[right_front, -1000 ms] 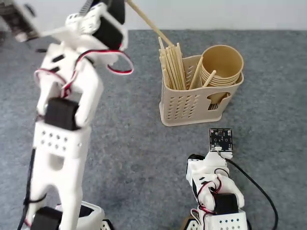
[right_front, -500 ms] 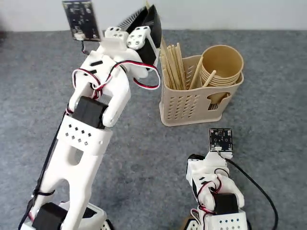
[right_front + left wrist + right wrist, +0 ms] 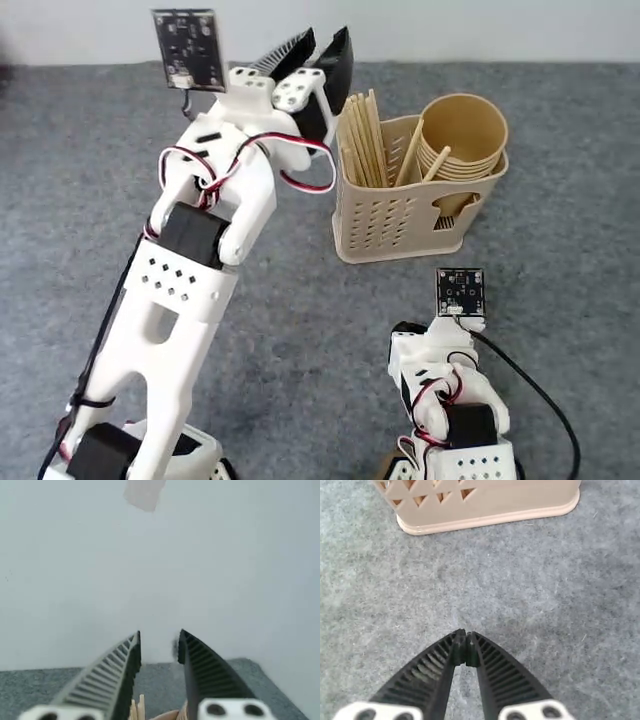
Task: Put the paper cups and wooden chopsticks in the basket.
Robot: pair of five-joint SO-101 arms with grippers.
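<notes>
At one o'clock on the grey carpeted table [image 3: 300,320], a beige perforated plastic basket [image 3: 400,225], upright. In its three o'clock compartment, a nested stack of tan paper cups [image 3: 465,135], mouth up and rising above the rim. In its nine o'clock compartment, a bundle of pale wooden chopsticks [image 3: 362,140], standing on end and fanned slightly, tips well above the rim. Between the two, a couple more sticks leaning against the cup stack.

From seven o'clock, reaching up toward twelve, the white left arm [image 3: 190,260], with red and black wires looped near the wrist. At its end, the black ribbed left gripper [image 3: 325,38], just beside the basket's eleven o'clock corner and above the chopstick tops. Whether touching the sticks, impossible to tell. Fingers parted by a modest gap, with nothing between them. In the left wrist view, the same gripper [image 3: 160,635] against a plain white wall [image 3: 200,555], with a few chopstick ends [image 3: 136,707] low between the fingers.

At five o'clock, folded back and near the basket's six o'clock side, the white right arm [image 3: 440,390]. In the right wrist view, the right gripper [image 3: 465,637] low over the carpet, tips pressed together on nothing. Beyond it at twelve o'clock, apart from it, the basket's base [image 3: 485,505].
</notes>
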